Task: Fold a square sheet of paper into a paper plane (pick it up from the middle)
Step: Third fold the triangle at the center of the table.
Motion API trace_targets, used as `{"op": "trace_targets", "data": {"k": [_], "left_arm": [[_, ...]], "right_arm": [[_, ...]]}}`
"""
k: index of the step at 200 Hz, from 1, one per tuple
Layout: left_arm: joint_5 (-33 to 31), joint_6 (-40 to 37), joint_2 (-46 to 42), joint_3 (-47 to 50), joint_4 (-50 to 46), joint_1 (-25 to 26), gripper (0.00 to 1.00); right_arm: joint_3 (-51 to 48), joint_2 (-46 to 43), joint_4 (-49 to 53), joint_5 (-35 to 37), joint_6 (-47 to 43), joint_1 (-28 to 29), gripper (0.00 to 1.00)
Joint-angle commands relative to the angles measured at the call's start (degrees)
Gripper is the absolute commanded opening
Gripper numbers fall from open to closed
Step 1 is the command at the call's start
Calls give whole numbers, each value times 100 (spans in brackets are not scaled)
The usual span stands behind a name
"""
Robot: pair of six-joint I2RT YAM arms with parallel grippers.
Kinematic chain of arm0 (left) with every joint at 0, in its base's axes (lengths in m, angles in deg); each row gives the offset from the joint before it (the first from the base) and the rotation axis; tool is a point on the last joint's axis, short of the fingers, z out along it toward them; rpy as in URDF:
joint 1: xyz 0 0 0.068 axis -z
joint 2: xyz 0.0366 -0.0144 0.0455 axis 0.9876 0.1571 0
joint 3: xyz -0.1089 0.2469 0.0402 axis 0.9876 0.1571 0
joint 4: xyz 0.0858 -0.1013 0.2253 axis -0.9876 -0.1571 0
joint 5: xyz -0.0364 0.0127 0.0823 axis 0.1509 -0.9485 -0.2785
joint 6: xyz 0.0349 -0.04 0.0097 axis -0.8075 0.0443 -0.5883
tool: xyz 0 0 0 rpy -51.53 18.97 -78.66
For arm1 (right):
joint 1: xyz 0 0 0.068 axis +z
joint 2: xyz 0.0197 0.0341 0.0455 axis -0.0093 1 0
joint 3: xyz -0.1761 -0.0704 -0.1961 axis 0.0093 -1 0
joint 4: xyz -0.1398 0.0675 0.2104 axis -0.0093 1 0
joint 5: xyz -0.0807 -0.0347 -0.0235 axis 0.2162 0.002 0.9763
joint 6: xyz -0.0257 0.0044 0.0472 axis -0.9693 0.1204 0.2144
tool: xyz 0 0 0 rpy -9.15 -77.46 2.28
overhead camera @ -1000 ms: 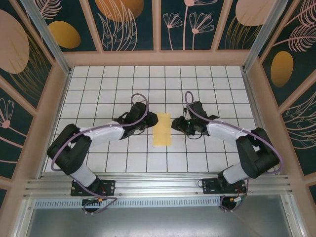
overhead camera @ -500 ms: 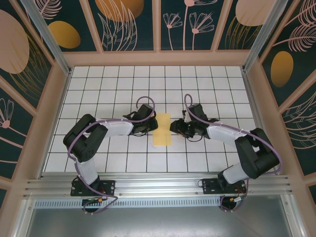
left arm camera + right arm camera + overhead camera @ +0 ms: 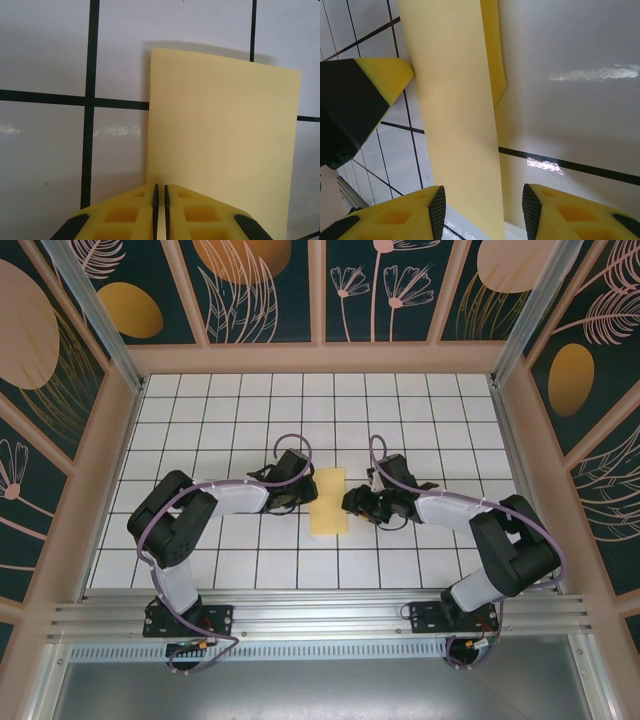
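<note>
One square sheet of paper (image 3: 328, 502), pale yellow and folded to an upright rectangle, lies on the white gridded table (image 3: 220, 410) at its middle, between the two arms. The left hand (image 3: 303, 498) sits at the sheet's left edge; in the left wrist view the paper (image 3: 220, 140) lies flat and the left hand (image 3: 160, 187) has its fingers drawn together to a thin slit right at the paper's near edge. The right hand (image 3: 347, 502) is at the right edge; in the right wrist view the right hand (image 3: 482, 192) has its fingers well apart, with a band of the paper (image 3: 455, 125) running between them and a darker yellow layer behind.

Since a second ago the left arm's elbow has swung inward and its hand has closed in on the sheet. The right hand has crept slightly toward the paper. The sheet has kept its place.

Whether the left fingers pinch the paper or only touch it cannot be told. The right wrist view cuts off both of its fingers at the bottom.
</note>
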Motion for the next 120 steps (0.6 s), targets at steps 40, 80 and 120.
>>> {"op": "trace_targets", "data": {"k": [40,80,120], "left_arm": [[99,-139,175,-116,-59,-39,15],[81,-154,168,-116,-84,-42,15],[71,-179,141,-116,-112,-47,16]], "right_arm": [[8,365,-435,-259,222,142,48],[94,582,-582,-325,283,169,48],[87,649,-813,-471,365,176,48]]}}
